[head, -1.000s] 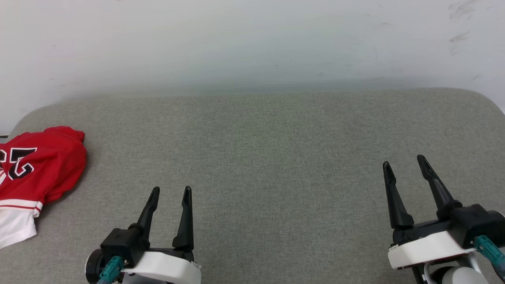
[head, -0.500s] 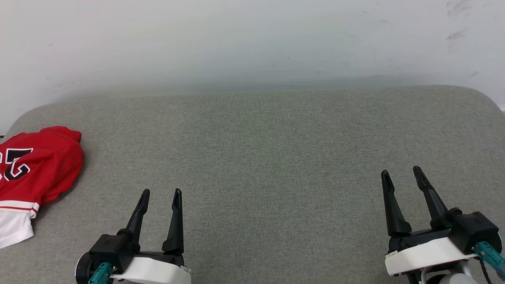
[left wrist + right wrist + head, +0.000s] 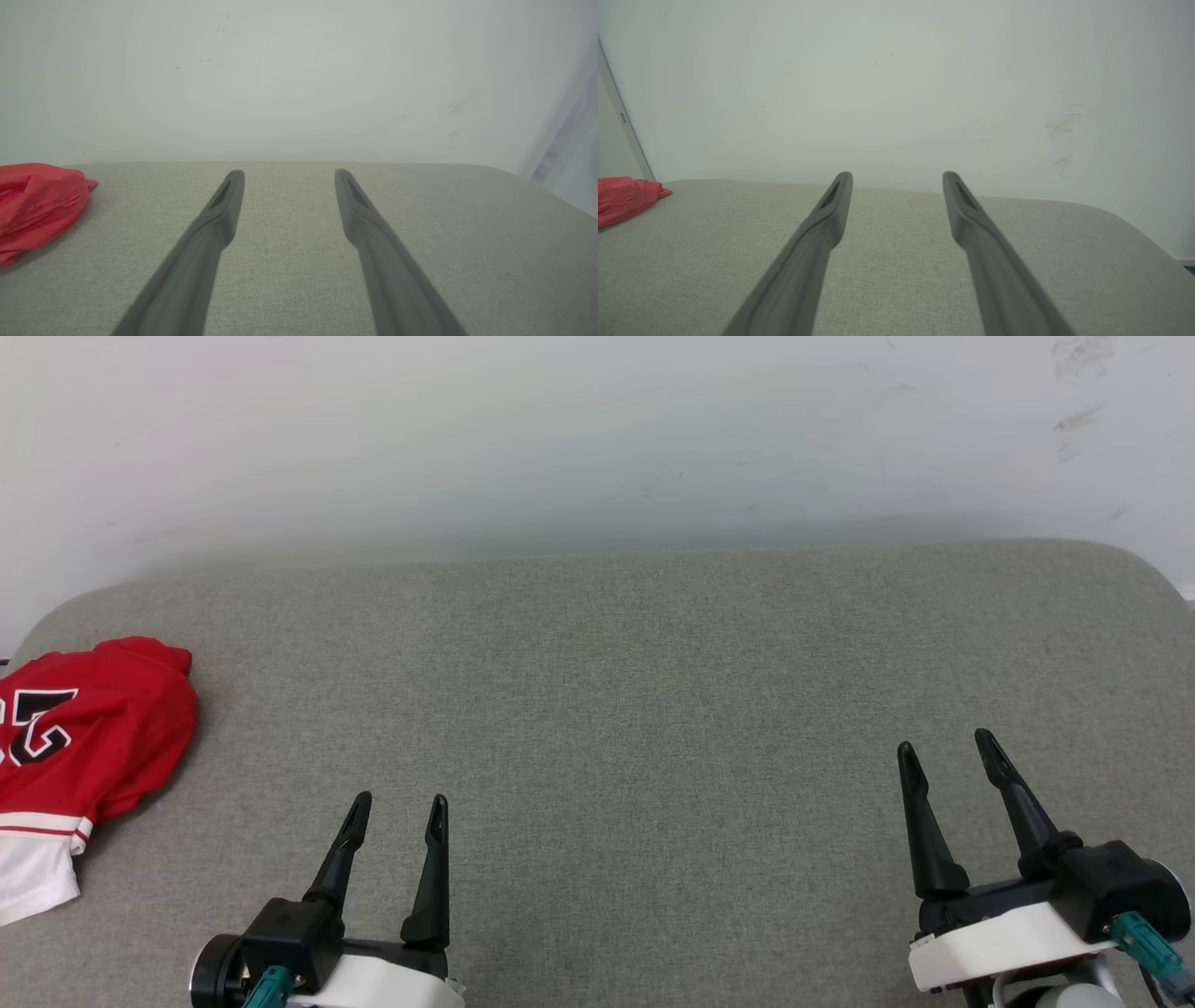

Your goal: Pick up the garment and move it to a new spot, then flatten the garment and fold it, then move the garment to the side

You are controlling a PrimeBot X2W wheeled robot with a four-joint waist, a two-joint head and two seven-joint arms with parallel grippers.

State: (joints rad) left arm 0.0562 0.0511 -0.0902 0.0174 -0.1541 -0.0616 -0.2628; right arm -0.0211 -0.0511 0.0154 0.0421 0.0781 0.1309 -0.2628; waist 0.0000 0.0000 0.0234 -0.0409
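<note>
both grippers sit lower in the head view than a second ago. left gripper (image 3: 400, 797) and right gripper (image 3: 943, 739) hover wide open, empty. the red jersey t-shirt (image 3: 103, 728) lies on the grey woven fabric surface (image 3: 597, 709), far left; head view shows its black numerals (image 3: 37, 735), wrist views plain red folds.

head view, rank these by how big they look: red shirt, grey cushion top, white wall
1. grey cushion top, covering well over half the view
2. white wall, the band above it
3. red shirt, smallest by far; the view's left edge cuts it off, so its full size is hidden
</note>
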